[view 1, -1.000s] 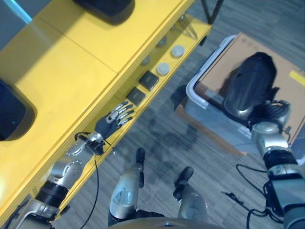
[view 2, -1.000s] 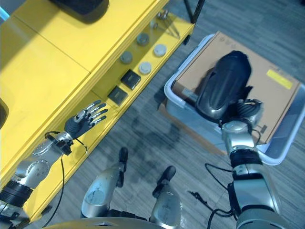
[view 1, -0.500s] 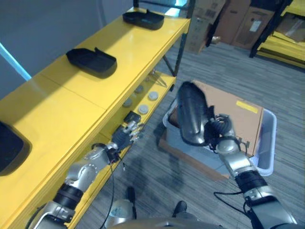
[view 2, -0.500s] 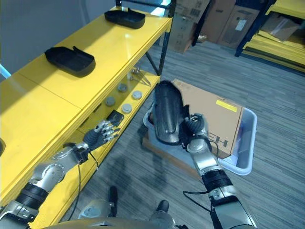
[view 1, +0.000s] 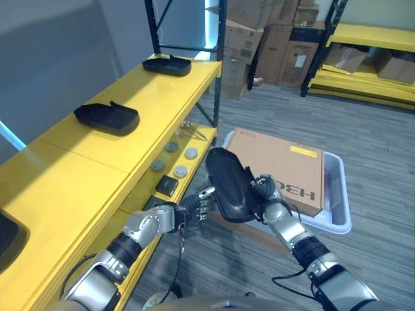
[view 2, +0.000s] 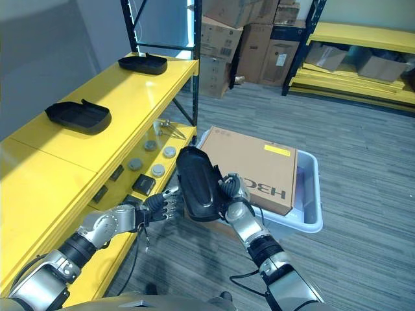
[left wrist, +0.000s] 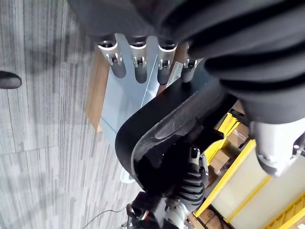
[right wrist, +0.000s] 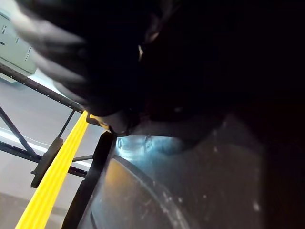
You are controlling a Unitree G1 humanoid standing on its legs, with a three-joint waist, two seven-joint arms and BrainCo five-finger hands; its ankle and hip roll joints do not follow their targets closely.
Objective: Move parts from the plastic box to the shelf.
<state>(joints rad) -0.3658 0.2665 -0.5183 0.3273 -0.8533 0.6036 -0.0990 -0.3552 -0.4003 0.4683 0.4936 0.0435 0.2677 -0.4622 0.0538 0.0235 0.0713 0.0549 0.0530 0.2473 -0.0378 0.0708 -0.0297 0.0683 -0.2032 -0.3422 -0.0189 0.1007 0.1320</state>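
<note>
Since three black parts (view 2: 79,115) already sit on top of the shelf (view 2: 39,168), two nearer and one (view 2: 146,63) at the far end, I'd say this job is partway done. Going left to right from the shelf: the left hand (view 1: 198,204) is just off the shelf's front edge, fingers straight and spread, holding nothing, tips right up near the black part (view 1: 229,184) that's in the air. That part hangs between the shelf and the box (view 1: 337,207), clear of both. The right hand (view 1: 269,197) has its fingers wrapped round the part's rim from the box side, so it's properly gripped. Further right, the box holds a cardboard carton (view 1: 279,165); can't tell if more parts are underneath. What's left, I reckon: get this one over onto the shelf top, then go back for any others.
</note>
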